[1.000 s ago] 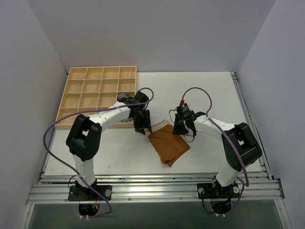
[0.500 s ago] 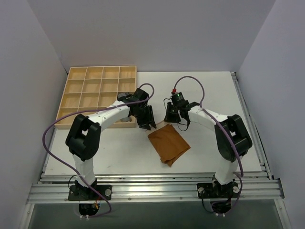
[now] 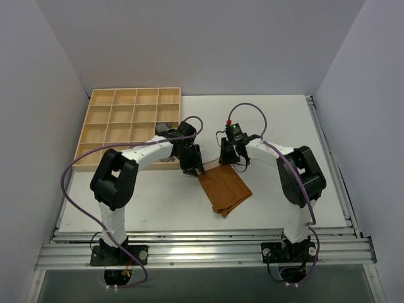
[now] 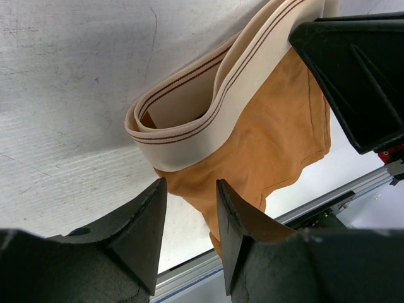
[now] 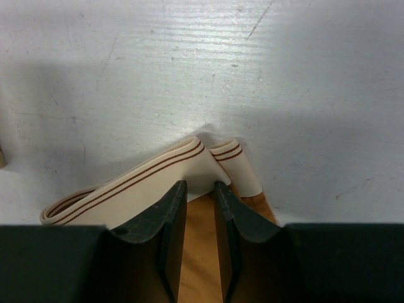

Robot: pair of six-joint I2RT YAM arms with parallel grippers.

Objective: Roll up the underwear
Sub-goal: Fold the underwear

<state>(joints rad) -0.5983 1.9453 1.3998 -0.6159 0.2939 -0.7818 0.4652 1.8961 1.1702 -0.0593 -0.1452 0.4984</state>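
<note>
— Fingers (image 4: 142,230) on your left gripper (image 4: 190,184) stand moderately apart, pointing down at the underwear (image 4: 278,132). Through the gap you see its brown edge and bare table (image 4: 76,76), so nothing is clamped there.

— On your right gripper (image 5: 200,185) the fingers (image 5: 169,233) are much narrower. Brown cloth shows in the slit and the pale band (image 5: 126,183) sits right at the tips. You cannot tell from that wrist view whether they pinch it.

— And where does the garment lie for you?

— From above, you find it about the middle of the table, a little toward the near edge. It lies cornerwise, with the brown body flat and spreading toward the near right. The band end faces the far edge, between your two grippers.

— Your left gripper is at the band's left end and your right gripper at its right end, both down close to the cloth.

— From your left wrist you see the band standing up as an open loop with thin dark stripes. The black body of your right gripper is over its far end.

— One more thing: a wooden tray (image 3: 117,115) of compartments sits in the far left corner of the table. Your left arm (image 3: 148,151) reaches past its near right corner.
</note>
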